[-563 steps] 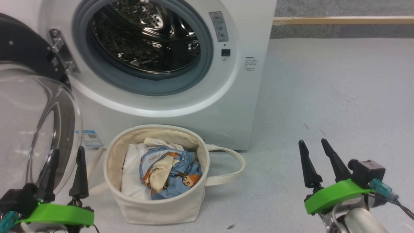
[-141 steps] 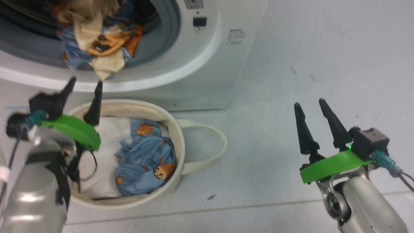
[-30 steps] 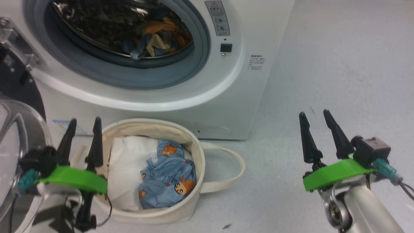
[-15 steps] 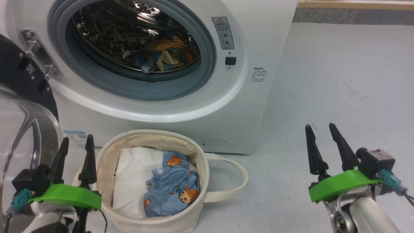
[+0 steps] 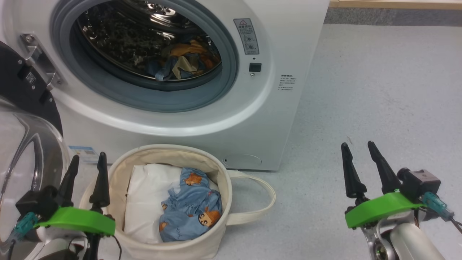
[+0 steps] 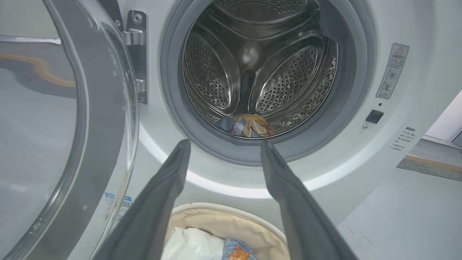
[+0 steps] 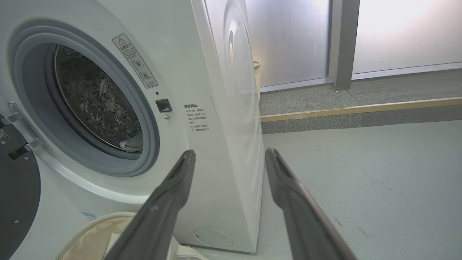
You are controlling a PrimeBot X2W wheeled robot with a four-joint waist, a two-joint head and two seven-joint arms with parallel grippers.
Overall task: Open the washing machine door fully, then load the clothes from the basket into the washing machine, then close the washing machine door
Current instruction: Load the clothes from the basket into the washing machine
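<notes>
Frame edge crops the washing machine door (image 5: 25, 151) and the basket (image 5: 166, 153)

We hold our right gripper (image 7: 231, 153), fingers apart, toward the washing machine (image 7: 216, 90), with the basket (image 7: 83, 237) rim at lower left.

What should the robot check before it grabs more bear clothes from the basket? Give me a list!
1. Washing machine door swung wide open: ok.
2. Left gripper open, empty, beside the basket: ok.
3. Right gripper open, empty: ok.
4. Basket emptied: not ok, blue bear clothes lie inside beside a white bundle.
5. Drum opening unblocked: ok, loaded piece lies low inside.
</notes>
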